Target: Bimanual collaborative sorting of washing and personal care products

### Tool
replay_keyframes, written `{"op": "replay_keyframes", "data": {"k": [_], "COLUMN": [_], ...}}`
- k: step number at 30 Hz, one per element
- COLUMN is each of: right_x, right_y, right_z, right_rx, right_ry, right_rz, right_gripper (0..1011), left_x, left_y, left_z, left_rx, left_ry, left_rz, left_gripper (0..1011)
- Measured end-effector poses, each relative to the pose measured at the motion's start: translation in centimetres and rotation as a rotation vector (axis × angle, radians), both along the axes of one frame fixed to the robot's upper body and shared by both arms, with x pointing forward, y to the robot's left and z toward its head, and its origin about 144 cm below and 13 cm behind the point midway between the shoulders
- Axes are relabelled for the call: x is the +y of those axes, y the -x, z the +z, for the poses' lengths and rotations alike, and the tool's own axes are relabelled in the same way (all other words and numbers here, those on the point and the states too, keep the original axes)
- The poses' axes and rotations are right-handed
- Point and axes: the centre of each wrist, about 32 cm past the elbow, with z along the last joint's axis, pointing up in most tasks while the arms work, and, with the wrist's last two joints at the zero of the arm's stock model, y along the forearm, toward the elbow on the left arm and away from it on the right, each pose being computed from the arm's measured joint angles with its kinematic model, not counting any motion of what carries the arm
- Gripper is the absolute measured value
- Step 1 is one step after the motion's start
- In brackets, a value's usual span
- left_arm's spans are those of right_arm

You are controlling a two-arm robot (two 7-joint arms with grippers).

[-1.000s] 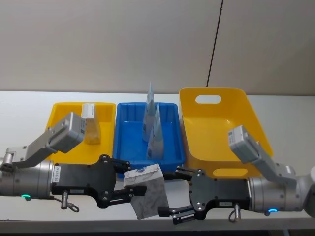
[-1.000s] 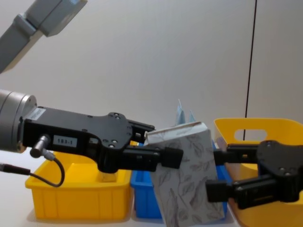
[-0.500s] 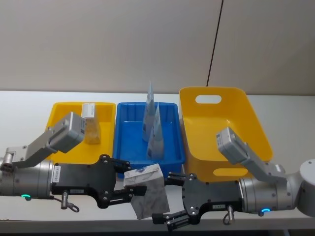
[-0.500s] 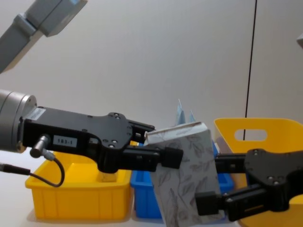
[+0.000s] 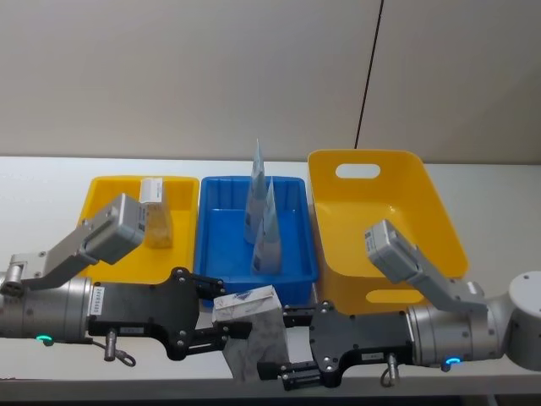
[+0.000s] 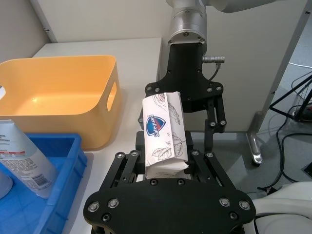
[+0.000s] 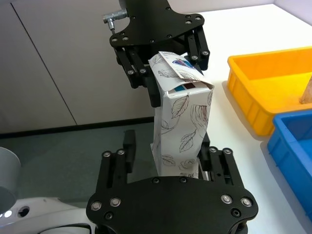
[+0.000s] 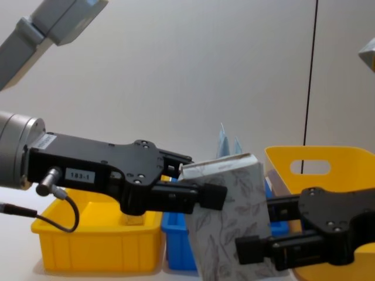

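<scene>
Pack [image 5: 254, 334] handover at the near edge of the bench [image 5: 42, 182]. Left tool [image 5: 232, 311] clamped across the upper end, holding the leaf-print wrap tilted and clear of the surface. Right tool [image 5: 286, 344] brought in from the right over the last second, now straddling the lower end. Fingers apart on either side and, judging by the right wrist view, not yet pressing. Much closer than a second ago, but no second grip so far.

Pass nearly set up, then: probably a squeeze from the right next, followed by release on the left. Some risk of a slip or a crush, with soft wrap likely to give under the pads.

Beyond, blue bin [image 5: 211, 245] with two tubes [image 5: 262, 216] standing on end. Small yellow bin [image 5: 101, 199] with carton [image 5: 158, 227] on its left, large yellow bin [image 5: 423, 211] on its right. Destination not yet clear.
</scene>
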Motion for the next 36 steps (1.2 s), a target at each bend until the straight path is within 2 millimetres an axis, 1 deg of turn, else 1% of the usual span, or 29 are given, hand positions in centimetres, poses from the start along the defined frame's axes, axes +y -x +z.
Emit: {"op": "replay_keyframes", "data": {"k": [4,5,8,10,11,12,16,17,19,20,22,24,26,28,29,34,36], "right_x": [0.02,0.02,0.03,0.03,0.03,0.03,0.06,0.08,0.10,0.11,0.13,0.14,0.14,0.14,0.14,0.03,-0.04], "right_y": [-0.05,-0.05,-0.08,-0.09,-0.09,-0.10,-0.10,-0.09,-0.09,-0.09,-0.08,-0.03,0.01,0.06,0.08,0.24,0.34], "right_z": [0.02,0.01,0.03,0.03,0.03,0.03,0.02,0.00,-0.01,-0.02,-0.04,-0.10,-0.13,-0.15,-0.15,-0.14,-0.16], "right_rx": [0.001,0.001,0.002,0.002,0.002,0.002,0.003,0.004,0.005,0.005,0.006,0.009,0.009,0.009,0.009,-0.002,-0.009], "right_ry": [0.002,0.003,0.004,0.005,0.005,0.005,0.006,0.006,0.006,0.006,0.005,0.001,-0.001,-0.007,-0.009,-0.020,-0.023], "right_rz": [0.001,0.001,0.002,0.002,0.002,0.002,0.004,0.006,0.007,0.008,0.009,0.009,0.009,0.007,0.006,-0.013,-0.025], "right_gripper": [629,575,524,445,426,375,318,308,296,295,289,289,289,289,289,282,281], "left_x": [0.00,-0.01,-0.01,-0.02,-0.02,-0.02,-0.02,-0.01,-0.01,0.00,0.00,0.00,0.00,0.00,0.00,0.01,0.01], "left_y": [0.00,0.00,0.00,0.01,0.01,0.01,0.00,0.00,0.00,0.00,-0.01,-0.01,-0.01,-0.01,-0.01,-0.01,-0.01], "left_z": [0.00,0.00,0.00,0.00,0.01,0.01,0.02,0.02,0.02,0.02,0.02,0.02,0.02,0.02,0.02,0.01,0.01], "left_rx": [0.000,0.000,0.000,0.001,0.001,0.001,0.001,0.000,0.000,0.000,0.000,0.000,-0.001,-0.001,-0.001,-0.001,-0.001], "left_ry": [0.000,0.000,0.000,0.001,0.001,0.001,0.002,0.002,0.001,0.001,0.001,0.001,0.001,0.002,0.001,0.000,0.000], "left_rz": [-0.001,-0.001,-0.002,-0.002,-0.002,-0.002,-0.002,-0.002,-0.001,0.000,0.000,0.002,0.002,0.003,0.004,0.005,0.005], "left_gripper": [370,370,370,371,371,371,388,434,468,518,564,641,682,761,773,938,967]}}
